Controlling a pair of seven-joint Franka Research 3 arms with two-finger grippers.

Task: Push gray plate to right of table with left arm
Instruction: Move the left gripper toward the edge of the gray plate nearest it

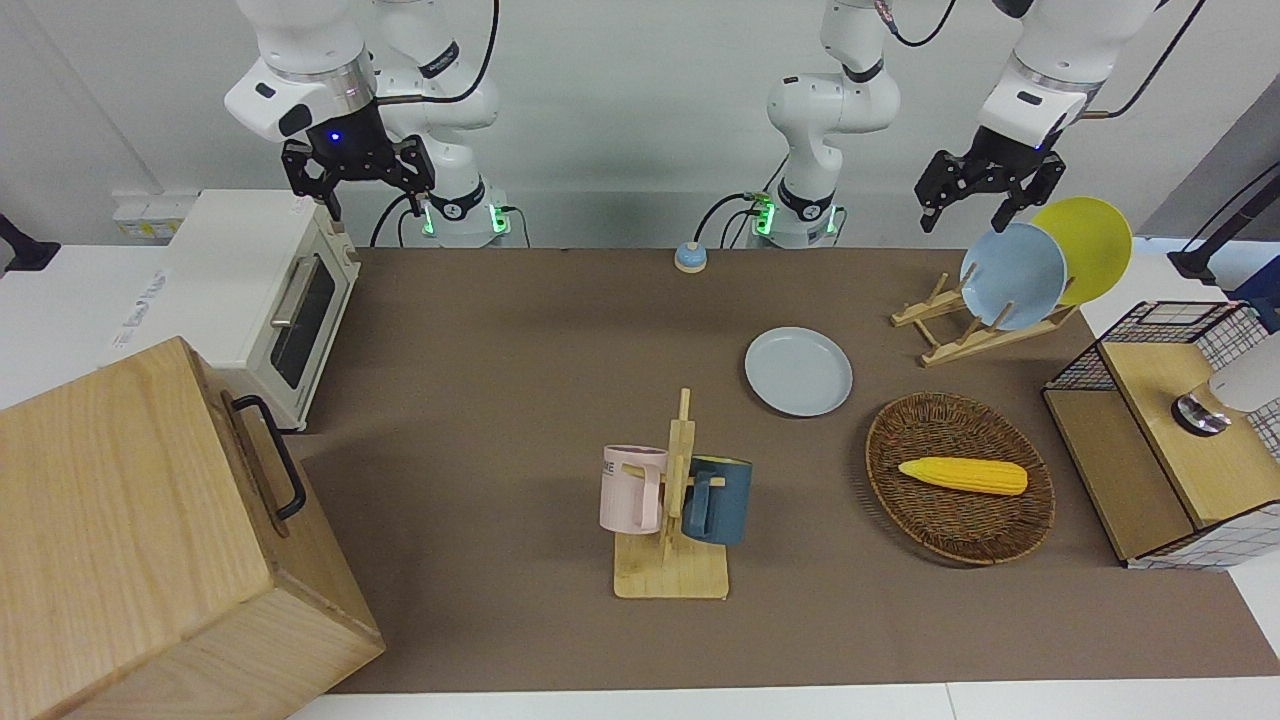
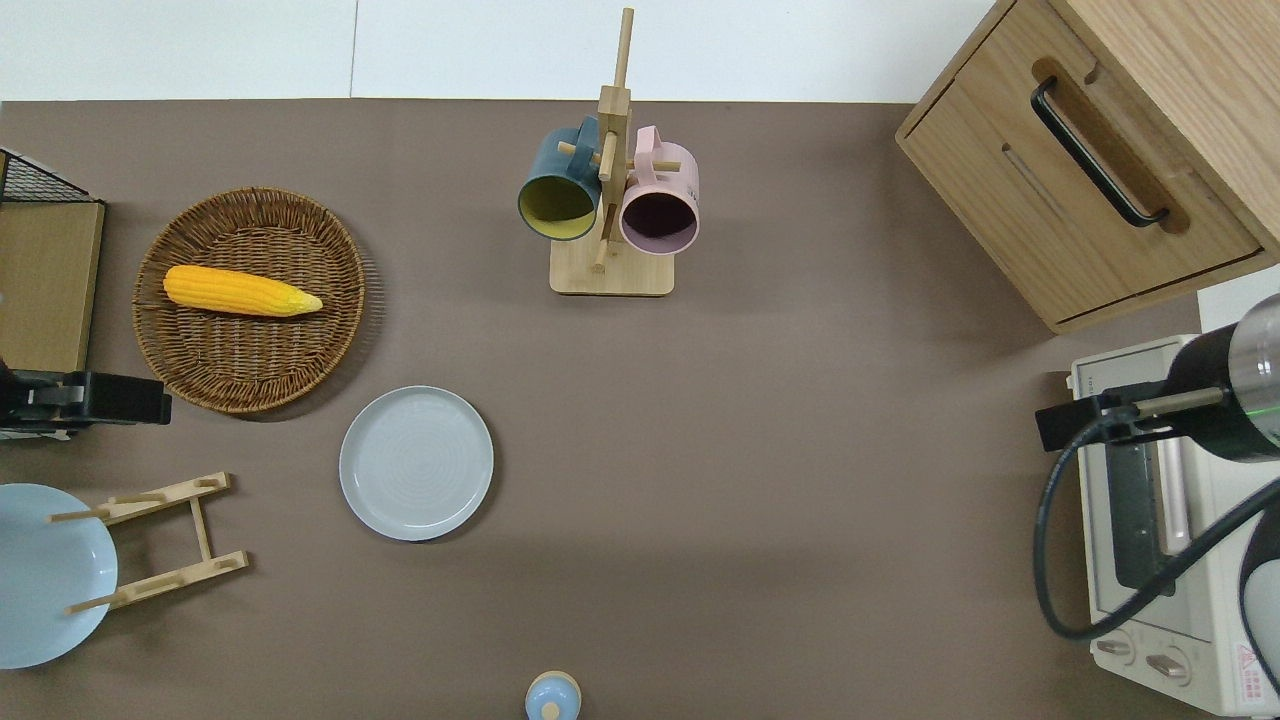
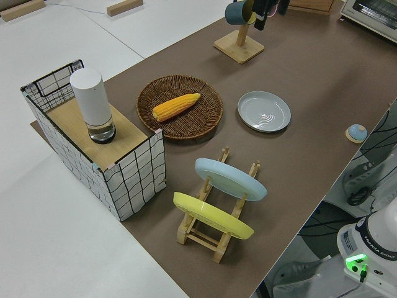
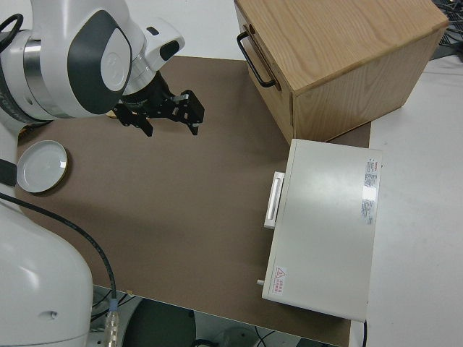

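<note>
— While I've got front view up: where's the round pale gray plate (image 1: 798, 371)?

— Flat on the matte brown table (image 1: 500, 400), beside the wicker basket (image 1: 960, 490), nearer the robots than it.

— Left gripper (image 1: 985, 195)?

— Up in the air by the wooden plate rack (image 1: 965, 325), fingers apart, holding nothing. Right gripper (image 1: 357, 180) parked, fingers open too.

You have two white arms with rounded joints, each ringed by black bands and a silver collar above the wrist. Black cables loop along both. The left gripper (image 1: 985, 190) is black and angular; the right gripper (image 1: 357, 170) is black too, with a small blue light glowing above it. Green lights shine at both bases.
</note>
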